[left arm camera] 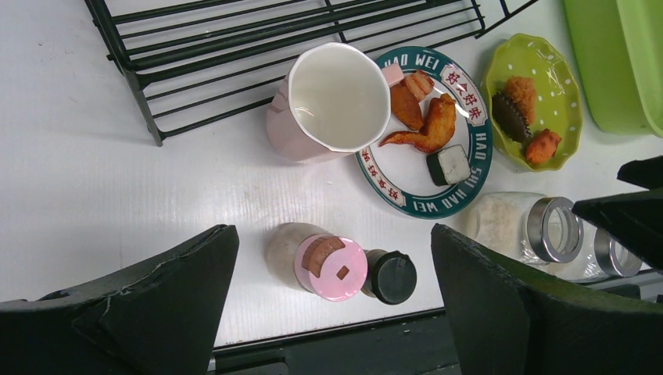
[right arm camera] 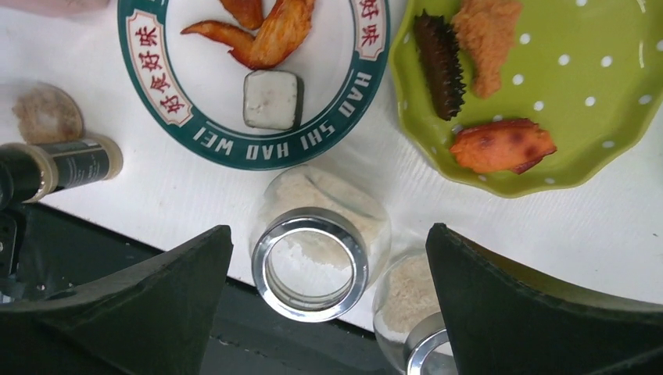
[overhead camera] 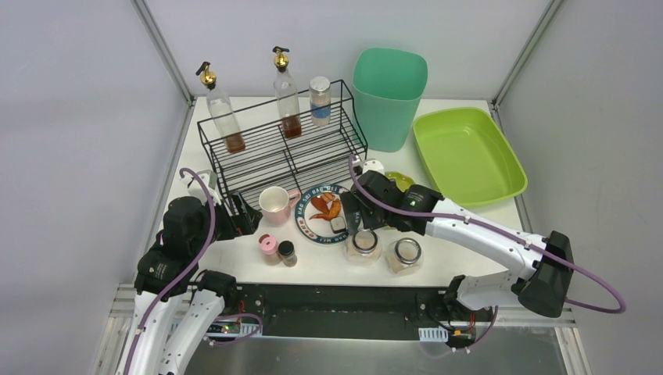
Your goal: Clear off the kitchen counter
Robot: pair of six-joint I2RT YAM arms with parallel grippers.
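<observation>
While the right claw [right arm camera: 328, 230] gaped over a jar [right arm camera: 317, 254], it held nothing. The left claw [left arm camera: 332, 230] gaped at 8 o'clock.

Overhead and close downward wrist views share plate [overhead camera: 313, 228] [left arm camera: 422, 205] [right arm camera: 258, 147].

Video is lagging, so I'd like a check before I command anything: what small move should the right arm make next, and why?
Probably lower the right gripper straight down around the metal-rimmed glass jar. Its jaws stand wide open and hold nothing, and in the wrist view the jar sits centred between them, so a short descent should set up the grasp.
</observation>
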